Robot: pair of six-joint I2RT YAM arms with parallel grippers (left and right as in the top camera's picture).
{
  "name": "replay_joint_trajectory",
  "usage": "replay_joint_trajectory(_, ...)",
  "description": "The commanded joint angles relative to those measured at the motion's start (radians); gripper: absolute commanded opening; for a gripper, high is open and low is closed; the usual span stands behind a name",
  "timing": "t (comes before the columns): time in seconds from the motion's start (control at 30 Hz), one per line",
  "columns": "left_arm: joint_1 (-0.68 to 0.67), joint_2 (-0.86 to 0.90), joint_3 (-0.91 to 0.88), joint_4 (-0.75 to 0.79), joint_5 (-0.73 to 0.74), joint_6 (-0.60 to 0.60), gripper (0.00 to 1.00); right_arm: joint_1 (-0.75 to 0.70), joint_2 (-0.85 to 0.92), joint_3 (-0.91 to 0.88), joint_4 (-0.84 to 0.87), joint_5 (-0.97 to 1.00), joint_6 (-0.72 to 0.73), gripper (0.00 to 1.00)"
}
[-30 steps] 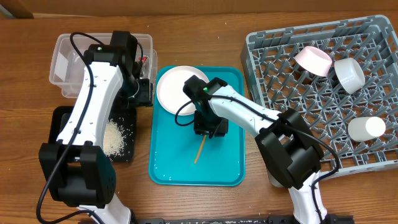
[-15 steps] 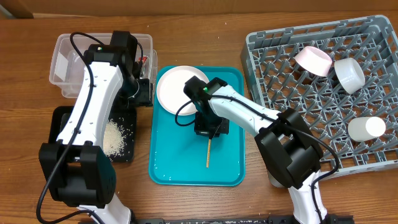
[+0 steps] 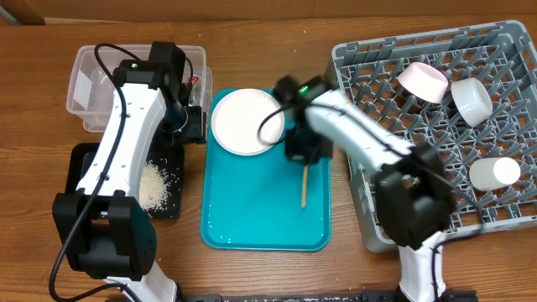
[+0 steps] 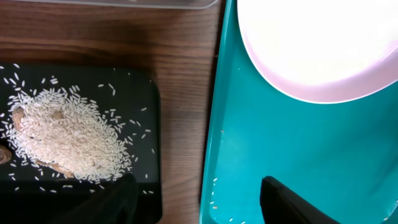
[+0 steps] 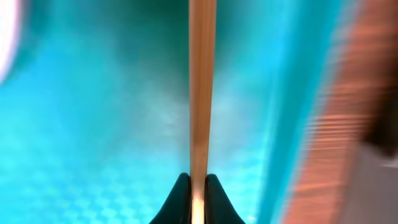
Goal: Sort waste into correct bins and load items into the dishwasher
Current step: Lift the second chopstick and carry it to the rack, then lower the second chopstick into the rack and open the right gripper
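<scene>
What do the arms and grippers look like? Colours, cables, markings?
Both the left arm and right arm have white links, black joint housings, looping thin black cables and a small green light near the wrist. The left gripper and right gripper have black tapered fingers. No lettering visible.

One plate [image 3: 243, 122], two bowls [image 3: 422, 81], one cup [image 3: 493, 173], one chopstick [image 3: 304, 186], one rack [image 3: 344, 63], one teal tray [image 3: 252, 201], two bins [image 3: 80, 92]
</scene>
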Motion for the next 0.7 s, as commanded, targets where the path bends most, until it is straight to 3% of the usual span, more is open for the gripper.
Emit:
replay_joint_trajectory(0.0,-0.008,-0.030,-0.005,0.004,0.011,-0.006,0.66,-0.073,-0.140,0.105,-0.050,0.025,-0.231,0.04)
replay_joint_trajectory(0.23,-0.008,-0.030,-0.005,0.008,0.014,-0.007,0.66,-0.228,-0.226,0.224,-0.169,0.025,-0.494,0.04)
replay_joint_trajectory(0.43,-0.008,-0.030,-0.005,0.017,0.050,-0.011,0.66,-0.336,-0.226,0.182,-0.184,0.024,-0.558,0.04)
replay_joint_trajectory(0.67,-0.008,-0.030,-0.005,0.020,0.049,-0.010,0.67,-0.368,-0.221,0.037,-0.134,0.024,-0.580,0.04)
